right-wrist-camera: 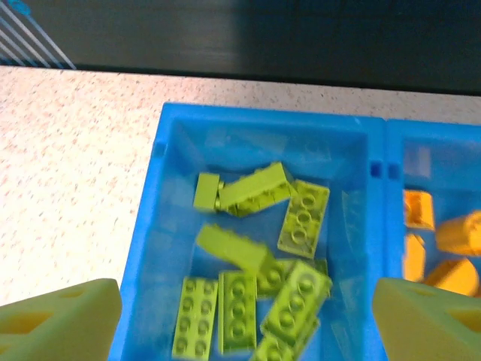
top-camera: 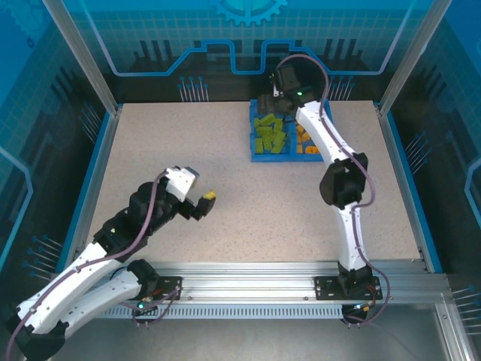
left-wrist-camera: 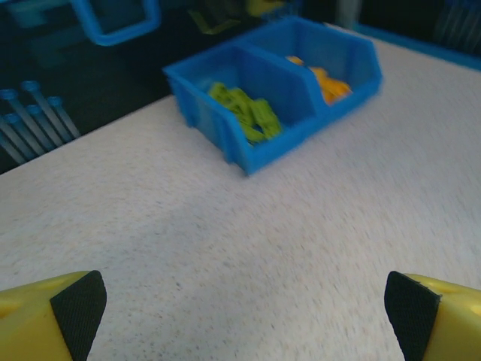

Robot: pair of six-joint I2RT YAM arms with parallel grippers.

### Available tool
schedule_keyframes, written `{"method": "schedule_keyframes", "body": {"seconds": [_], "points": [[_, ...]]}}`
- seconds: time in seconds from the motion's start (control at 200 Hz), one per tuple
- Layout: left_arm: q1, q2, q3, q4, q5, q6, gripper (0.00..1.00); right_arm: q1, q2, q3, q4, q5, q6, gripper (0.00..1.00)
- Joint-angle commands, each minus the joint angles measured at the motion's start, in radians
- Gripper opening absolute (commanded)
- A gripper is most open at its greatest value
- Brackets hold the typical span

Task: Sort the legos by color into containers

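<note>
Yellow fingers (right-wrist-camera: 68,316) of the right gripper (right-wrist-camera: 244,323) frame the wrist view, spread wide with nothing between them. That gripper hangs over the far end of the blue bin (right-wrist-camera: 263,113), above its left compartment.

Green legos (right-wrist-camera: 240,301) lie heaped in that left compartment. Most are flat with studs up, some overlap, and a couple toward the bin's far wall are tipped on edge. Orange legos (right-wrist-camera: 443,241) sit on the other side of the bin's centre wall. Every brick I can make out lies inside the bin, green apart from orange.

Left gripper (top-camera: 204,204) is moving in the air, well away from the bin, over the near left of the desk (top-camera: 225,165). Its fingers (left-wrist-camera: 75,308) are also spread wide and empty, and they point toward the bin.

Handling, by my reading:
- The bricks are hard moulded plastic, so they should be very light, stiff and not fragile.
- Their side faces are smooth and likely slippery. A loose pinch could let one squirt out.
- The best hold is across the two long sides, with the fingers square to them, low on the body and not on the studs.
- In a heap, take the top brick first, since those under it are pinned. A tilted brick may pivot as the fingers meet it.
- The curved orange piece would want its flat faces, though I cannot pick it out clearly.
</note>
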Motion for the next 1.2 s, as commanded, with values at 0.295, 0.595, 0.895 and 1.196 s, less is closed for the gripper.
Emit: {"method": "schedule_keyframes", "body": {"seconds": [0.295, 0.595, 0.895, 1.196], "points": [[0.194, 0.033, -0.304, 0.392, -0.416, -0.104, 0.99, 0.003, -1.008, -1.234, 0.428, 0.139, -0.077, 1.00], [0.429, 0.151, -0.460, 0.658, -0.158, -0.010, 0.99, -0.155, -1.347, -2.008, 1.170, 0.255, -0.185, 1.00], [0.546, 0.533, -0.464, 1.045, 0.025, -0.030, 0.99, -0.264, -0.822, -1.929, 1.576, 0.085, -0.238, 1.00], [0.649, 0.836, -0.310, 1.068, 0.218, -0.084, 0.99, -0.274, -0.720, -1.890, 1.598, 0.029, -0.257, 1.00]]}}
